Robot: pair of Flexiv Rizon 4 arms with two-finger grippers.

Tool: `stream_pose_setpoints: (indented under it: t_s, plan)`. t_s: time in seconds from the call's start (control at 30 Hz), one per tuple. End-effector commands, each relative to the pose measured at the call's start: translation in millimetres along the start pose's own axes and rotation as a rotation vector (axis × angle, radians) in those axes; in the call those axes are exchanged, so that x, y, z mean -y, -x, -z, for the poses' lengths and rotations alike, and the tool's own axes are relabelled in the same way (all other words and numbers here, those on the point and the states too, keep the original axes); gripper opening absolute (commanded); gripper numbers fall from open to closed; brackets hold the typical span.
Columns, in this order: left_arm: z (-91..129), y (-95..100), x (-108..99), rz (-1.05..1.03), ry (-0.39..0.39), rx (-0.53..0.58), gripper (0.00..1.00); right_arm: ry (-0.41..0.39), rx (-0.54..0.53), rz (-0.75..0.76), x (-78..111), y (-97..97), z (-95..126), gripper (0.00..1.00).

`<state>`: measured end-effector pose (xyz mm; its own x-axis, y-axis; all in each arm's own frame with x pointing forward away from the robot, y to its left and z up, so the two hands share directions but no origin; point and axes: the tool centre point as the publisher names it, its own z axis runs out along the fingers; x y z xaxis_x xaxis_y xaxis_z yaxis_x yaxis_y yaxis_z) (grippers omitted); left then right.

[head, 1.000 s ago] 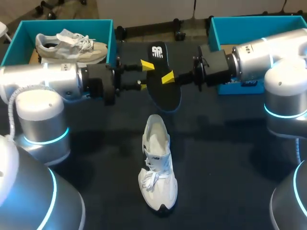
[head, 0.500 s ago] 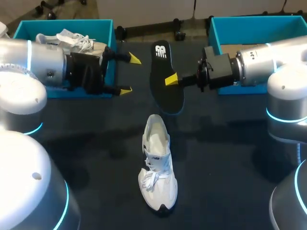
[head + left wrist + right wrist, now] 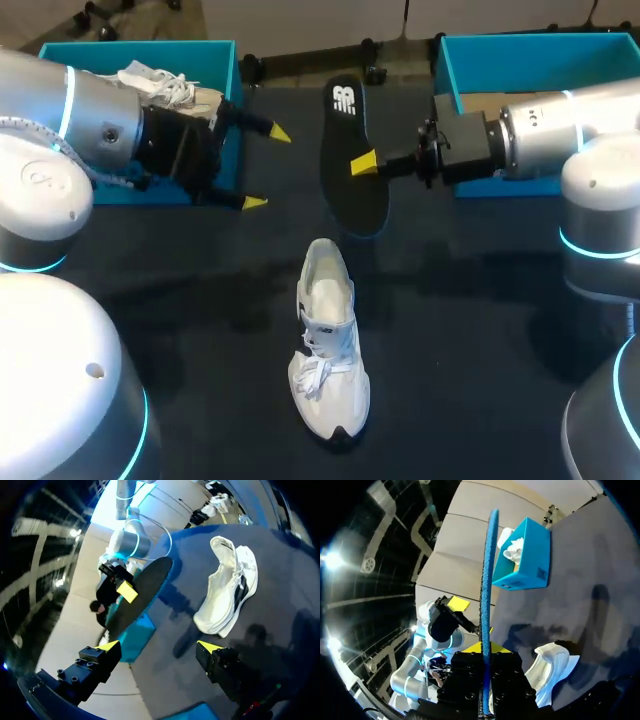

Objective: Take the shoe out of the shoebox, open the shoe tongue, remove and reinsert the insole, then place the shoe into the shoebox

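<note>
Clearly, our right gripper [image 3: 365, 163] clamps the black, white-logoed insole [image 3: 352, 205] beyond the white shoe [image 3: 328, 340]; our left gripper [image 3: 267, 168] stands wide apart.

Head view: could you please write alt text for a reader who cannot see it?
The right hand holds a black insole above a dark table, where a white shoe lies nearer the camera. The left hand hangs open beside the insole, in front of a teal box with another shoe; a second teal box stands at the right.
</note>
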<state>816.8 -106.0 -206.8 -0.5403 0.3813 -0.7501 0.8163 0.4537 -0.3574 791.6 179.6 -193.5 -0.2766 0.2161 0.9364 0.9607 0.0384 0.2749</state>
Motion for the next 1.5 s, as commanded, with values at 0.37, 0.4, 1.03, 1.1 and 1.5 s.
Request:
stream_pose_setpoints:
  t_s: [0.37, 0.4, 1.03, 1.1, 1.5]
  plan:
    - [21, -36.0, 18, 0.392, 0.21, -0.211, 1.0, 0.034, -0.037, 0.167, 14.9, 9.4, 10, 0.0]
    - [21, -36.0, 18, 0.392, 0.21, -0.211, 1.0, 0.034, -0.037, 0.167, 14.9, 9.4, 10, 0.0]
    - [-9, -73.1, 14, 0.665, 0.217, -0.348, 1.0, 0.125, -0.017, 0.299, 35.6, 25.1, -16, 0.0]
    - [-11, -76.2, 15, 0.674, 0.198, -0.377, 1.0, 0.127, -0.01, 0.318, 35.8, 24.6, -20, 0.0]
    - [-11, -76.2, 15, 0.674, 0.198, -0.377, 1.0, 0.135, -0.008, 0.326, 35.9, 24.5, -22, 0.0]
